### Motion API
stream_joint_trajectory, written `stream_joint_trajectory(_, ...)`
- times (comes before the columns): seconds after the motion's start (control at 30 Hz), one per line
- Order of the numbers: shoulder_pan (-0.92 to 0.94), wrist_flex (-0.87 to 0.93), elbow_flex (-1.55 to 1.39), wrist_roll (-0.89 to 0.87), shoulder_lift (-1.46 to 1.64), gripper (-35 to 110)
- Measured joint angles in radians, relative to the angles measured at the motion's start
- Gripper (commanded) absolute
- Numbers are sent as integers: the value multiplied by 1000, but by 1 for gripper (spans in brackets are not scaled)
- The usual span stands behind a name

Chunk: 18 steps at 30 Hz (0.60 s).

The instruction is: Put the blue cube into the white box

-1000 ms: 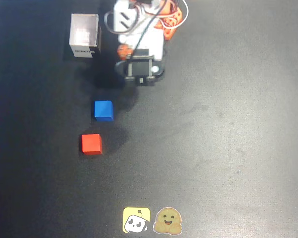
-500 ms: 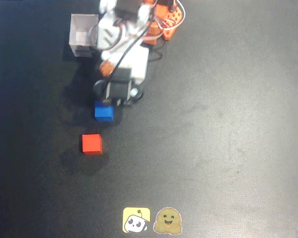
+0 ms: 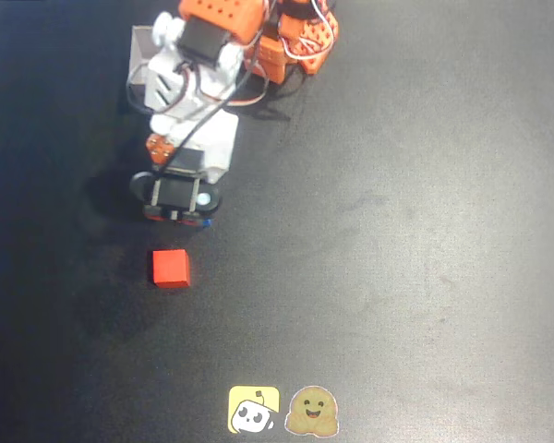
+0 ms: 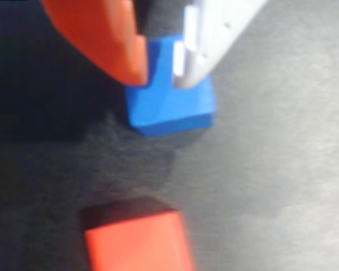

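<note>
The blue cube (image 4: 169,110) rests on the black table, and in the wrist view my gripper (image 4: 161,70) hangs just over its top face. The orange finger (image 4: 110,39) and the white finger (image 4: 209,39) stand a narrow gap apart with nothing held between them. From overhead the gripper (image 3: 180,214) covers the blue cube (image 3: 207,220) except for a small blue sliver. The white box (image 3: 146,57) stands at the back left, half hidden behind the arm.
A red cube (image 3: 171,268) (image 4: 138,243) lies just in front of the blue one, a short way from the gripper. Two stickers (image 3: 283,410) sit at the front edge of the table. The arm's orange base (image 3: 300,37) is at the back.
The arm has swung left and stretched forward over the last second. The gripper has moved from behind the blue cube to right above it, hiding it from overhead. Neither cube has moved.
</note>
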<state>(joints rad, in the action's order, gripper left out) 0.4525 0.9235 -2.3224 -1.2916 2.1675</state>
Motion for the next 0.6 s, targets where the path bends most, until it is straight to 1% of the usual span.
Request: stream_joint_trajectory(0.6,-8,-28,0,-3,-72,5)
